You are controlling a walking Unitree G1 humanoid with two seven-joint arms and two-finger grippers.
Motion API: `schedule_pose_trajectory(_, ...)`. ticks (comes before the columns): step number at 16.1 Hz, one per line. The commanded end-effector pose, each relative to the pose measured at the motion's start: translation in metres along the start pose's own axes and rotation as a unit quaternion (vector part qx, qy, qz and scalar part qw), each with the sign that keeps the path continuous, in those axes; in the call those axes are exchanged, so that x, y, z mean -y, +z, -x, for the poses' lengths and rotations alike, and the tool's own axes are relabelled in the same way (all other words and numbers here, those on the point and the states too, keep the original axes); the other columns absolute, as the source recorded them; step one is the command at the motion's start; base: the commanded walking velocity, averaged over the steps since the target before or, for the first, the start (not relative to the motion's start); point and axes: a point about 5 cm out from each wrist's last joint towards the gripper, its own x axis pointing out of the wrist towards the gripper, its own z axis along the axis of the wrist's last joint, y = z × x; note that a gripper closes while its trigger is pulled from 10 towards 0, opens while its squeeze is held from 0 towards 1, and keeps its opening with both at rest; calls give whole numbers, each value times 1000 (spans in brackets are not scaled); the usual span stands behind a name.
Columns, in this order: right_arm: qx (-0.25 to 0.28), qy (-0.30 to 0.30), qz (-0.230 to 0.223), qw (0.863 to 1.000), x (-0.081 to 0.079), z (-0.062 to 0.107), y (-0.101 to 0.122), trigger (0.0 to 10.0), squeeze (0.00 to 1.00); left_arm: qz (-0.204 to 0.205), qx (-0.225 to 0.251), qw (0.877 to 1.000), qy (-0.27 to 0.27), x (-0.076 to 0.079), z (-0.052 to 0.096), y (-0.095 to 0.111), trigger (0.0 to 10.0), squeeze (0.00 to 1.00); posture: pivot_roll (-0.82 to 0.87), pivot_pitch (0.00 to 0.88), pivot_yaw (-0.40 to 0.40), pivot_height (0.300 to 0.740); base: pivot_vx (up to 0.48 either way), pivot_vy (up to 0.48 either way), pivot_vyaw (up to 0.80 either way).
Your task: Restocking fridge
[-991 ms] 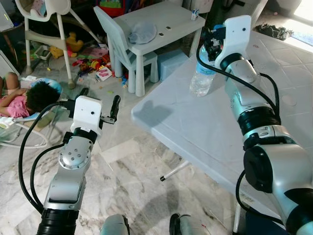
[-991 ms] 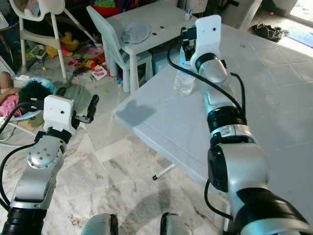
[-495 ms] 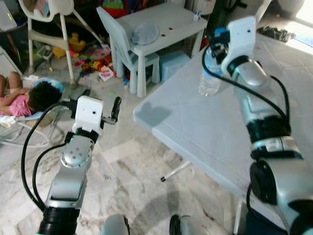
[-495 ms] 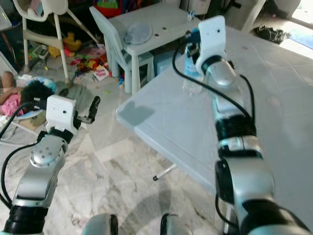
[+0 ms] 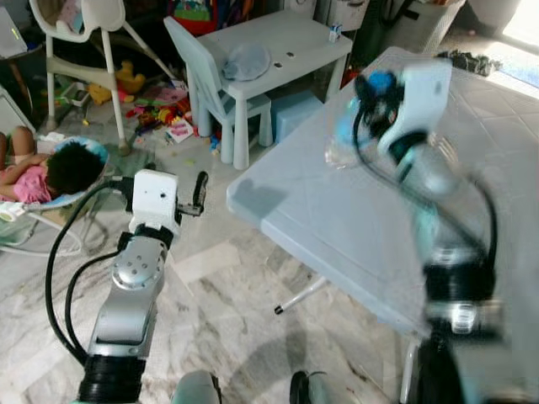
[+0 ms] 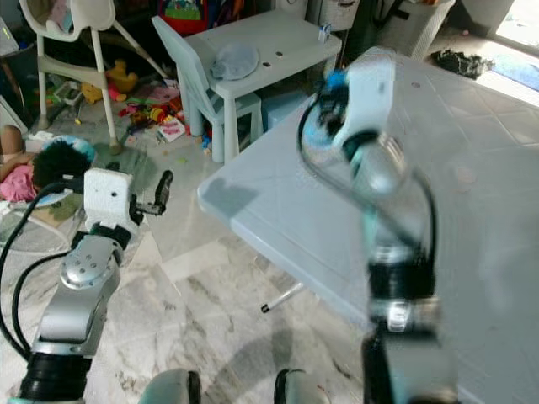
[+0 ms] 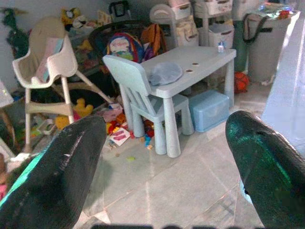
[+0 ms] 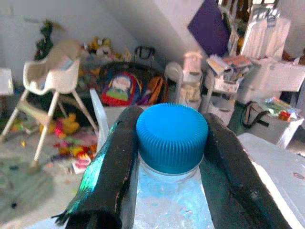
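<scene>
We have the water bottle (image 8: 167,191) clamped at its neck by our right gripper (image 8: 170,157), over the far-left part of the grey table (image 5: 354,227) — pickup step; next, carrying it fridgeward. Our left gripper (image 7: 167,157) hangs spread, empty.

The two head views look forward and down from above, sharing the grey table (image 5: 354,219) at 3 o'clock, the marble floor (image 5: 227,311) at 6 o'clock and the small white table (image 6: 253,46) at 12 o'clock. The left wrist view looks level along its two black fingers (image 7: 57,176) toward that same small white table (image 7: 190,67), well apart. The right wrist view looks along its own fingers (image 8: 114,162) at very close range onto a blue bottle cap (image 8: 172,137).
</scene>
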Motion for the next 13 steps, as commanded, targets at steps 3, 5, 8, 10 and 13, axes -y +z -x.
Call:
schedule_pose_trajectory(3, 35, -8, -5, 999, -14, 18, 9, 10000, 0, 13, -1, 1000, 19, -6, -7, 1, 10000, 0, 94, 11, -26, 740, 0, 95, 0)
schedule_pose_trajectory(5, 43, 4, -13, 999, -21, 23, 11, 10000, 0, 16, 4, 1000, 23, -5, -11, 2, 10000, 0, 93, 6, -30, 740, 0, 392, 0)
schedule_pose_trajectory(8, 51, 26, -8, 998, -27, 24, 14, 10000, 0, 8, 10, 999, 33, -3, -13, 2, 10000, 0, 96, 0, -42, 740, 0, 450, 0)
schedule_pose_trajectory(10, 52, 37, -6, 998, -29, 24, 14, 10000, 0, 9, 10, 999, 39, -3, -12, 0, 10000, 0, 97, 0, -48, 740, 0, 459, 0)
schedule_pose_trajectory(13, 42, 47, -5, 998, -37, 27, 5, 10000, 0, 14, 2, 999, 44, -1, -8, -7, 10000, 0, 92, 0, -41, 740, 0, 458, 0)
